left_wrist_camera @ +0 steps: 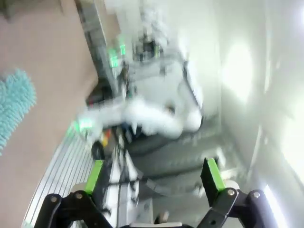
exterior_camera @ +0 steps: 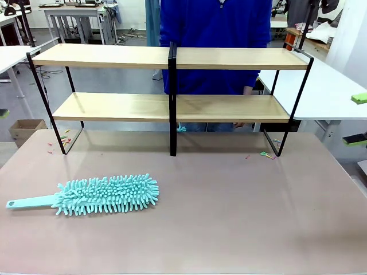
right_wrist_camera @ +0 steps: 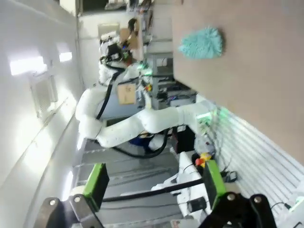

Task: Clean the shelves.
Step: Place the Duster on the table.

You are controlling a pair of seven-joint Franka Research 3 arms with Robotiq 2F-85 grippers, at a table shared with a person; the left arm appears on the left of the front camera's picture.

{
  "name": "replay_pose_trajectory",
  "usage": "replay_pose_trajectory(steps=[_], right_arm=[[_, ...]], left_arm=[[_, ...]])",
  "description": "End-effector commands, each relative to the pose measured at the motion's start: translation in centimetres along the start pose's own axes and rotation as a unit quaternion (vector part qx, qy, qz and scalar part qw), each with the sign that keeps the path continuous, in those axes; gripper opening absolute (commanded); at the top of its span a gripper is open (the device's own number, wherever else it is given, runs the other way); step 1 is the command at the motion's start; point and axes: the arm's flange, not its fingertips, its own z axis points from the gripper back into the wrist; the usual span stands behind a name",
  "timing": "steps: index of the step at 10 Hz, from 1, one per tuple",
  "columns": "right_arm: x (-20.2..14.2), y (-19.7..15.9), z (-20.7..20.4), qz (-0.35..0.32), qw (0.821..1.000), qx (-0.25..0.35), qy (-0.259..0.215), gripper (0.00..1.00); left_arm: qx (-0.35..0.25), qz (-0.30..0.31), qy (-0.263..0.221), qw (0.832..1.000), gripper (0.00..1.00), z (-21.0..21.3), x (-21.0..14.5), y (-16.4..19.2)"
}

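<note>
The shelves (exterior_camera: 172, 106), two light-wood boards in a black frame with a central post, stand across the far half of the table. A turquoise fluffy duster (exterior_camera: 106, 195) with a flat handle lies at the front left, also seen as the duster (left_wrist_camera: 14, 104) and the duster (right_wrist_camera: 202, 42) in the wrist views. My left gripper (left_wrist_camera: 154, 175) is open and holds nothing, off the table's side and aimed across the room. My right gripper (right_wrist_camera: 156, 183) is likewise open and holds nothing. Its green fingertips (exterior_camera: 359, 98) peek in at the front view's right edge.
A person in a blue top (exterior_camera: 215, 34) stands behind the shelves. Small coloured scraps (exterior_camera: 266, 154) lie by the frame's right foot and more scraps (exterior_camera: 63, 140) by the left one. A cardboard box (exterior_camera: 26, 129) sits on the floor at left. A white table (exterior_camera: 327, 91) stands at right.
</note>
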Motion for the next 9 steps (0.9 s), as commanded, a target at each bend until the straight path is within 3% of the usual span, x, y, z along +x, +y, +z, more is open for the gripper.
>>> replay_pose_trajectory(steps=[1,9], right_arm=[[0.06,-0.65,-0.31,-0.010,0.999,0.020,0.025,1.00],[0.06,-0.65,-0.31,-0.010,0.999,0.020,0.025,1.00]], left_arm=[[0.003,-0.022,0.082,0.996,1.00,-1.91,0.05,-0.11],[0.003,-0.022,0.082,0.996,1.00,-1.91,0.05,-0.11]])
